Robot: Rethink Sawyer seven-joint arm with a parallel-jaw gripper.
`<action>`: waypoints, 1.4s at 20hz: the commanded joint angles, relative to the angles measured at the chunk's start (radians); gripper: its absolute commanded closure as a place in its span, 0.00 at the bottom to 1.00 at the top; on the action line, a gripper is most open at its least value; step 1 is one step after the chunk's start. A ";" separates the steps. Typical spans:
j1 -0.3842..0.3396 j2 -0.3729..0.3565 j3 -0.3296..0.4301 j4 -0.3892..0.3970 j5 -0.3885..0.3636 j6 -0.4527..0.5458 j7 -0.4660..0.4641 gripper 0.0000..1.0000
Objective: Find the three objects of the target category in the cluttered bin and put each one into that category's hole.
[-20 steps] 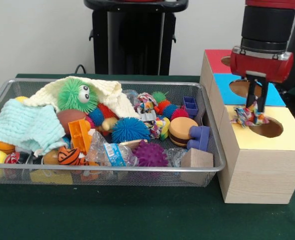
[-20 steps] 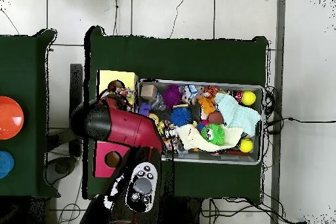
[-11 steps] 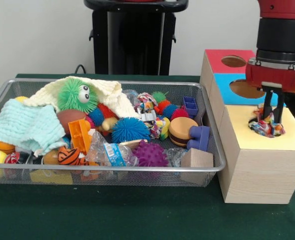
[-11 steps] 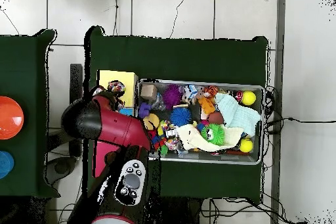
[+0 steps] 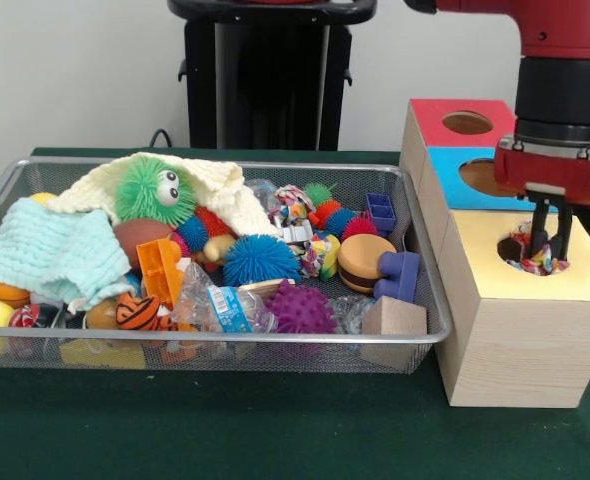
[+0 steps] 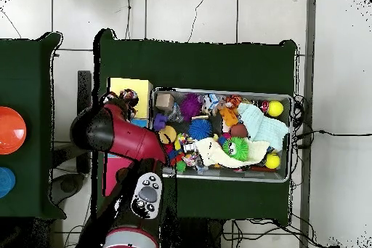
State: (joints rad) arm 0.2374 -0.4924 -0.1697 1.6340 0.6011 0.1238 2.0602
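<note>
Rope toy [image 5: 537, 264] sits in yellow hole [image 5: 531, 252], right of frame; gripper [image 5: 549, 238] fingers apart above it. More toys prob. left in bin [image 5: 215, 345].

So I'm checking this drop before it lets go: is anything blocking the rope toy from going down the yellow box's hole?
Nothing visible does. The rope toy already sits in the mouth of the hole in the yellow box, with the gripper right over it.
</note>
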 commanded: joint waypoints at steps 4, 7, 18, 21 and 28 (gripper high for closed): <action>-0.120 0.088 0.195 0.077 -0.049 -0.120 0.182 1.00; -0.161 0.090 0.210 0.085 -0.097 -0.129 0.136 1.00; -0.133 0.113 0.148 0.035 -0.123 -0.084 0.130 0.00; -0.161 0.107 0.182 0.043 -0.130 -0.078 0.128 0.00; -0.182 0.095 0.213 0.055 -0.151 -0.088 0.125 0.00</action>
State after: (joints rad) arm 0.0940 -0.4658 -0.0343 1.6367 0.5108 0.0530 2.0608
